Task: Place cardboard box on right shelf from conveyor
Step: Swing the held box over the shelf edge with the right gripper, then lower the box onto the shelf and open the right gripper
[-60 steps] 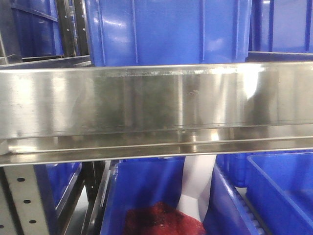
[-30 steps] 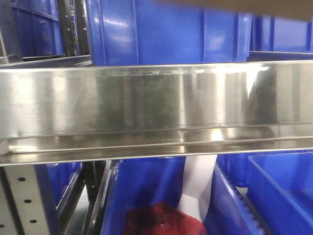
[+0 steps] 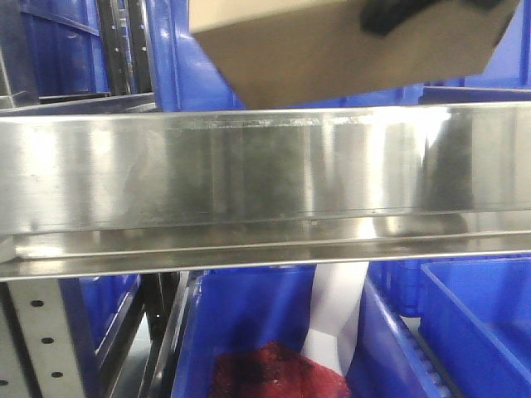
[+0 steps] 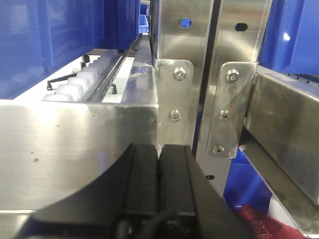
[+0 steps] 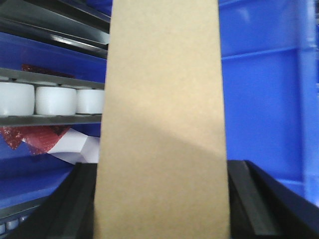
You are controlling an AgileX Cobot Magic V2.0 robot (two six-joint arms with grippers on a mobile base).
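The tan cardboard box hangs tilted at the top of the front view, just above the steel front lip of the right shelf. A dark part of my right gripper shows at the box's upper edge. In the right wrist view the cardboard box fills the middle, and my right gripper is shut on it, one black finger against each side. My left gripper is shut on nothing, close in front of a steel shelf lip. The conveyor is out of view.
Blue plastic bins stand on the shelf behind the box, and more blue bins sit below it. Perforated steel uprights rise right of my left gripper. White rollers and a red mesh bag lie on lower levels.
The cardboard box, held by my right gripper, has come down into the top of the front view; before that only bins and shelf showed there.
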